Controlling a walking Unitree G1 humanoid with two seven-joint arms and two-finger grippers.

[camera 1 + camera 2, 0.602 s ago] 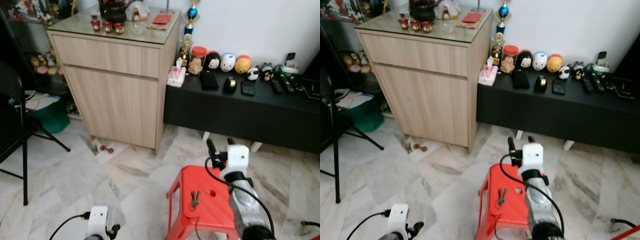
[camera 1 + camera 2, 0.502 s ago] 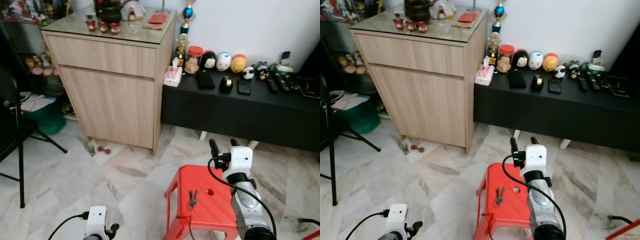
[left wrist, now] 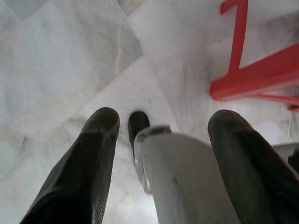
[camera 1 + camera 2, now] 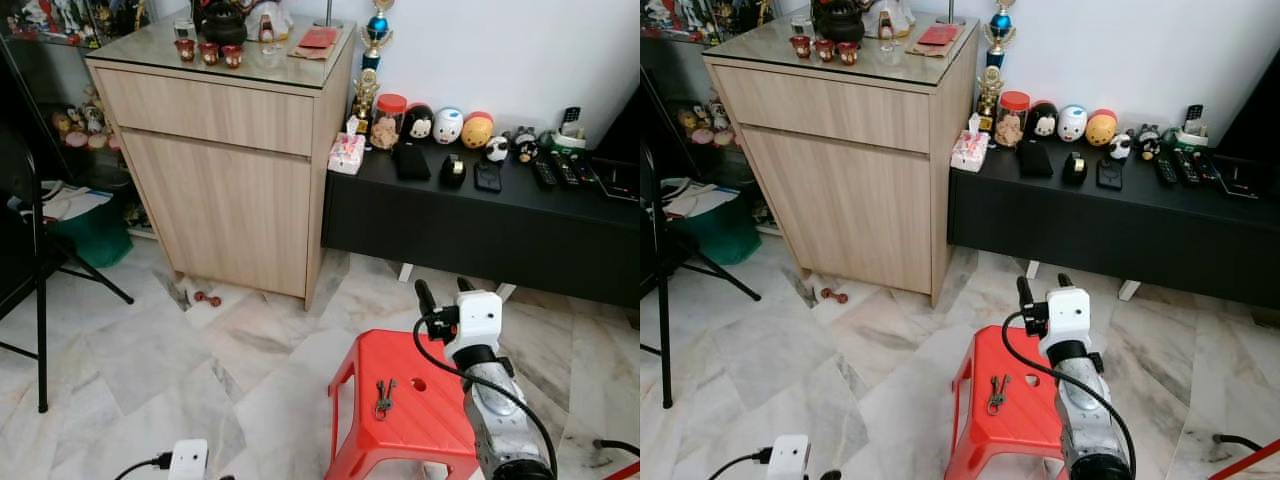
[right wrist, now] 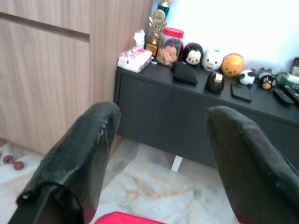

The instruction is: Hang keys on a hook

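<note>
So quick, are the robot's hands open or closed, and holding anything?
Left gripper: open, holding nothing.
Right gripper: open, holding nothing; keys lie on the stool.

red stool (image 4: 420,420) | on marble floor (image 4: 150,340) | keys (image 4: 382,397) lying on seat

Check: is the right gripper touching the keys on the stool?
Apart. In the left eye view the right gripper is open beyond the red stool's far edge, with bare seat between it and the keys.
</note>
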